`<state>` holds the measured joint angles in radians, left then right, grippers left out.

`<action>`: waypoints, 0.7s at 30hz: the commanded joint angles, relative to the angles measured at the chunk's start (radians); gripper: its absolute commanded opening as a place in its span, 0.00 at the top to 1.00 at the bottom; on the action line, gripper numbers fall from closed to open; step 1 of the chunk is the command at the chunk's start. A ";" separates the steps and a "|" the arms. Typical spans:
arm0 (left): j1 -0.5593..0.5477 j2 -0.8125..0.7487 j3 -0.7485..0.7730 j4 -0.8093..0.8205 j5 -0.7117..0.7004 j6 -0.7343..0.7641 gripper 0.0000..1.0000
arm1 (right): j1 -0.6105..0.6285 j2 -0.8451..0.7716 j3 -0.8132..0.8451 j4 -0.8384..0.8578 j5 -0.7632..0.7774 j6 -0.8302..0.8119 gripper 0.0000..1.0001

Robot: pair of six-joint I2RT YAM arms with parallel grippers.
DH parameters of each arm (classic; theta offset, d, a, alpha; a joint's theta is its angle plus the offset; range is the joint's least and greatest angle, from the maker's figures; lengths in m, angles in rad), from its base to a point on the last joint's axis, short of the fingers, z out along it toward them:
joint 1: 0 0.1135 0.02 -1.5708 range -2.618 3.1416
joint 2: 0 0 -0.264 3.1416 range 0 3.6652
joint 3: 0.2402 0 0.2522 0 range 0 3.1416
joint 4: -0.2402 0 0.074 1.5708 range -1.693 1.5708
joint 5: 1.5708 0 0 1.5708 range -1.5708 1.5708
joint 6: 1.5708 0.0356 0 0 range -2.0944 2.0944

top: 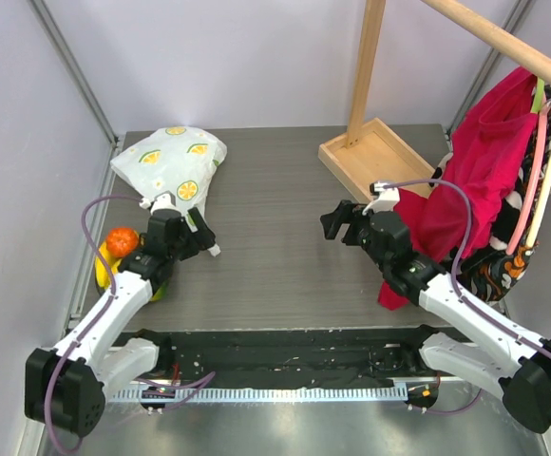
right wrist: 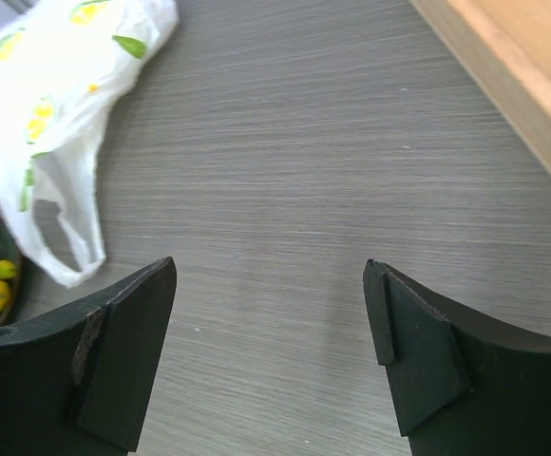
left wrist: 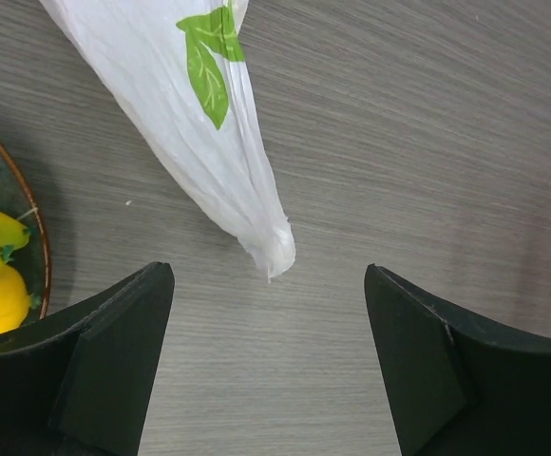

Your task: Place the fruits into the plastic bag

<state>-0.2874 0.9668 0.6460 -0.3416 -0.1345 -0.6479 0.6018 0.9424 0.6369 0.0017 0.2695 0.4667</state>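
Over the tip of the plastic bag [left wrist: 180, 114], the left gripper [left wrist: 271, 356] is hovering, jaws spread, likely to pinch it; the right gripper [right wrist: 271, 351] is waiting, jaws open too.

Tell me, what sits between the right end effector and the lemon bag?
Nothing: only bare grey table lies between the right end effector and the plastic bag, shown in the right wrist view.

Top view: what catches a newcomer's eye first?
The red cloth draped on the rack at right stands out most. Next come the lemon-print bag lying at the table's far left, and the fruits beside the left arm.
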 commanded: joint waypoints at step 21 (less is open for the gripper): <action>-0.004 0.352 0.024 0.357 0.079 -0.110 0.86 | -0.002 0.027 -0.008 0.090 -0.113 0.006 0.12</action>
<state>-0.2882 1.3060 0.6228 -0.0654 -0.0559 -0.7811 0.6018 0.9756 0.6212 0.0666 0.1501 0.4923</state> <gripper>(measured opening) 0.339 0.882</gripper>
